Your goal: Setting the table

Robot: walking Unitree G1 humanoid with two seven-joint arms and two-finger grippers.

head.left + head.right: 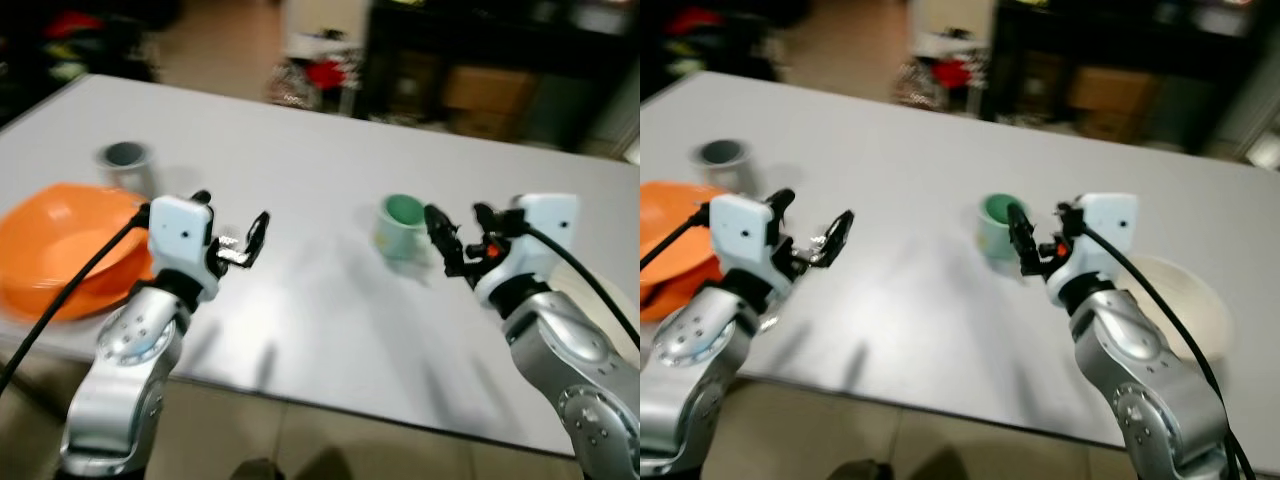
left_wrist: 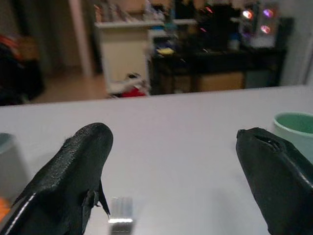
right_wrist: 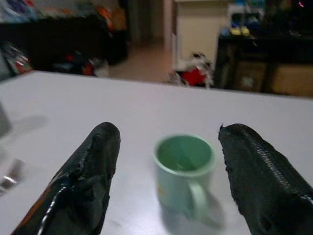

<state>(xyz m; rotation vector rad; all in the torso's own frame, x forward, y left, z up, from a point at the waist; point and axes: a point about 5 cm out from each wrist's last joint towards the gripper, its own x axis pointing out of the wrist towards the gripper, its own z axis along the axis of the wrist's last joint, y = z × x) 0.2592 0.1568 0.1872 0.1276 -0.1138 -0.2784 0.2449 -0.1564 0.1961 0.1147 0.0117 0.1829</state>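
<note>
Left eye view, from nearest the robot outward: both silver arms reach over the near edge of a white table. The left gripper hangs well above the tabletop with its fingers spread apart and nothing between them. Just beside its wrist, on the robot's left, lies an orange bowl, close to the table's near edge. The right gripper is also spread wide and empty, its fingers pointing at a green mug that stands upright a little ahead of them, handle turned toward the gripper, not touched. In the right eye view a white bowl sits near the table edge on the robot's right, partly hidden behind the right arm. A small shiny metal piece lies on the table just ahead of the left fingers; what it is I cannot tell. Farther back on the left stands a grey cup. Beyond the table are dark shelves and clutter on the floor, blurred.
</note>
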